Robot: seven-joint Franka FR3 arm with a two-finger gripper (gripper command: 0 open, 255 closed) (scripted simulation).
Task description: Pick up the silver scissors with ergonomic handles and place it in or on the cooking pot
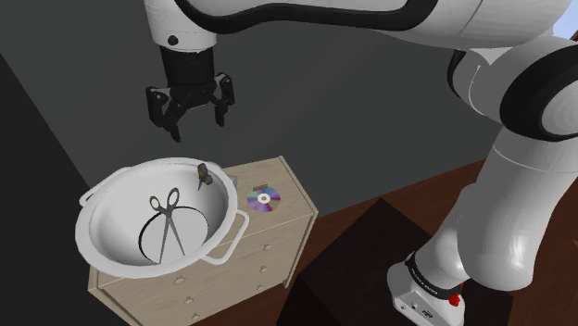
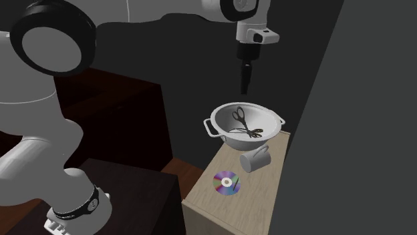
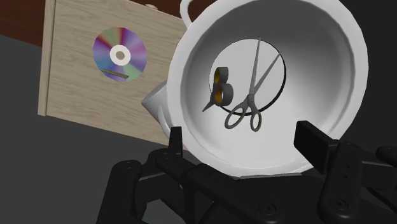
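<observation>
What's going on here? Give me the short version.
A white Franka arm holds its black tool open and empty above the white cooking pot, which stands on a light wooden dresser. The silver scissors already lie flat on the pot's bottom, untouched by the tool. A rainbow disc and a white cup lying on its side sit on the dresser beside the pot.
</observation>
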